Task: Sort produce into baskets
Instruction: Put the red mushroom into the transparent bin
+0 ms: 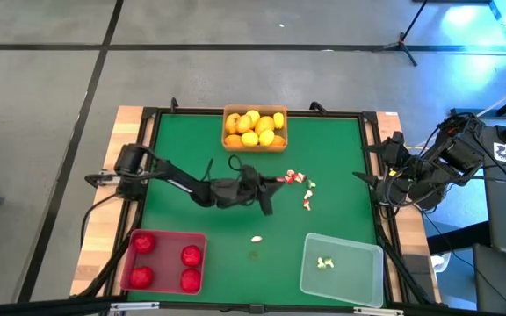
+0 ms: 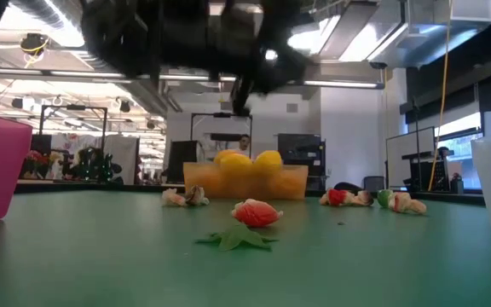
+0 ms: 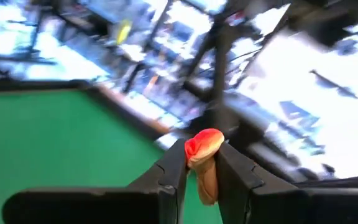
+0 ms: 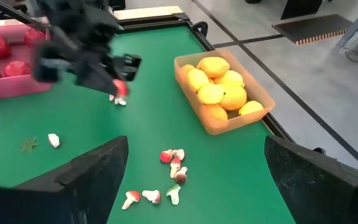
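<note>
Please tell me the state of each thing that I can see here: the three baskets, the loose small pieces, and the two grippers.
Left gripper: shut on a red-capped piece, lifted.
Right gripper: open, empty, at the table's right edge.
Orange basket: full of yellow fruits.
Red basket: holds four red fruits.
Clear basket: holds two small bits.
Loose pieces: lying on the mat.

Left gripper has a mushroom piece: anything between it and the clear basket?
Nothing visible. The left gripper holds the mushroom piece above mid-table; open green mat lies between it and the clear basket. One loose piece lies off that line. The right gripper waits, open, at the table's right edge.
</note>
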Controlling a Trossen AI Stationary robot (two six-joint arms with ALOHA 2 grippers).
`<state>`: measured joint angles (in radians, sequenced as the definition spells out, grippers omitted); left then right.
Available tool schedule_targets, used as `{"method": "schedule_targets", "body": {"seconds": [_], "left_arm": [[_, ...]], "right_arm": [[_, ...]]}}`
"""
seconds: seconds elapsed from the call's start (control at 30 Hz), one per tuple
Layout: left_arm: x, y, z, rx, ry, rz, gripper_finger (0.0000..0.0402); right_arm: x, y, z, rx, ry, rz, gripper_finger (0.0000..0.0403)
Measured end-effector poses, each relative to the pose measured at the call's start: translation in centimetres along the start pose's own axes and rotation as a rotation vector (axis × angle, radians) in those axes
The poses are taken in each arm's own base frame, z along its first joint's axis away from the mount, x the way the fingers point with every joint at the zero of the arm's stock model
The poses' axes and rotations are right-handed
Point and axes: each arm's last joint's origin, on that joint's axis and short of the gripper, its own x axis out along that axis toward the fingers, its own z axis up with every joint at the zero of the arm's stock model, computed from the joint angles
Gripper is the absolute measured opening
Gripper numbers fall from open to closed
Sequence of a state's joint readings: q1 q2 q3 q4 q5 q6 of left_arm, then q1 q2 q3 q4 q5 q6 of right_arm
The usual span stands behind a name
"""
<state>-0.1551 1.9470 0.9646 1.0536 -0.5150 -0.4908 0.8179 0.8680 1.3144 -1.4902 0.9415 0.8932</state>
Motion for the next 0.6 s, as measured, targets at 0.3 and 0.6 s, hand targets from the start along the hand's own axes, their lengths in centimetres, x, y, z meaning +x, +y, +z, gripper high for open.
{"method": "schedule_targets", "body": {"seconds": [0.3,0.6], "left_arm": [[2.8,-8.7,2.6,0.227,0.205,-0.206,0.0060],[5.3,-11.8,2.1,0.253,0.233,-0.285,0.0060]], "right_arm": [[0.0,0.1,0.0,0.006,0.006,0.009,0.0374],[0.0,0.2,-0.1,0.031,0.035,0.031,0.0374]]}}
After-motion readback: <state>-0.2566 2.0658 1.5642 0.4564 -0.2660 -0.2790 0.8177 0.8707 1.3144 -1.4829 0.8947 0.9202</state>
